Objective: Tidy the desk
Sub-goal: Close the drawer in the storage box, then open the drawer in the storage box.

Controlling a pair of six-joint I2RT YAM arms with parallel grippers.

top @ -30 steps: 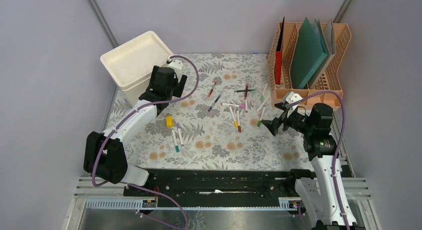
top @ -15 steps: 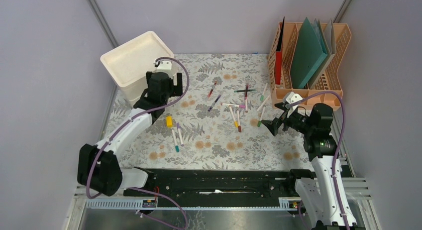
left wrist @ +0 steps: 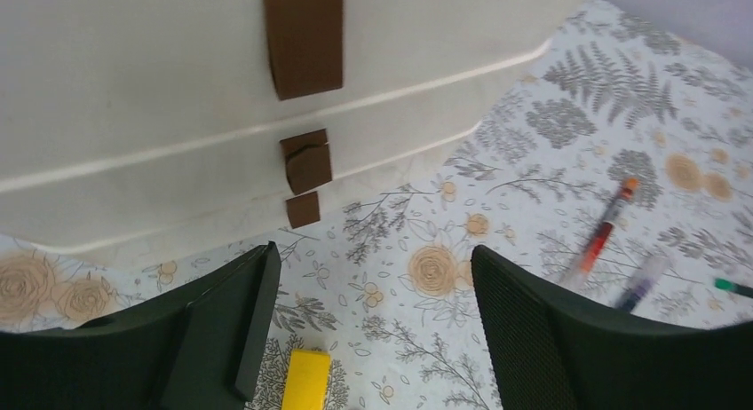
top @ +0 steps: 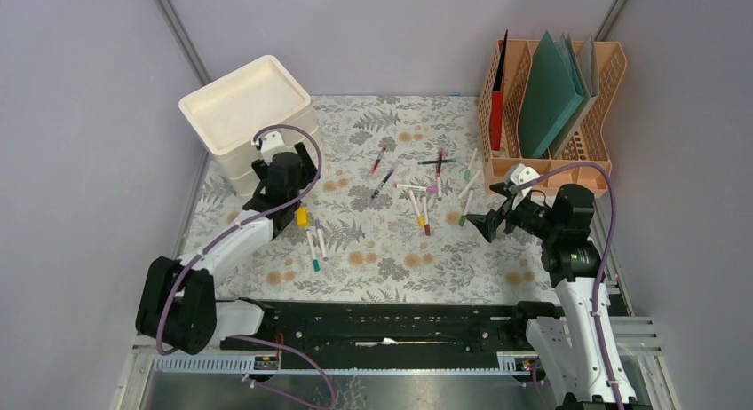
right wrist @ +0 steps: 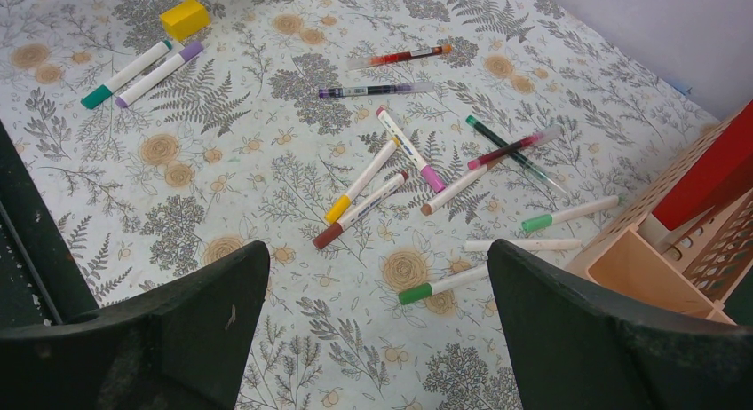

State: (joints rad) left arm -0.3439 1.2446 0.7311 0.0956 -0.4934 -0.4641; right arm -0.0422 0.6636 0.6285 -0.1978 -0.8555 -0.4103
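The desk lies in front of both arms, its fern-and-flower cloth flat but littered. At its far left stands a white drawer unit. Just beside the drawer unit the left gripper hangs wide open and holds nothing, with a yellow block low between its fingers. Reaching for a drawer handle looks like the step in hand; the next move calls for lining up with it, moving in, then closing. Markers lie scattered mid-desk. The right gripper hovers open and empty near the rack.
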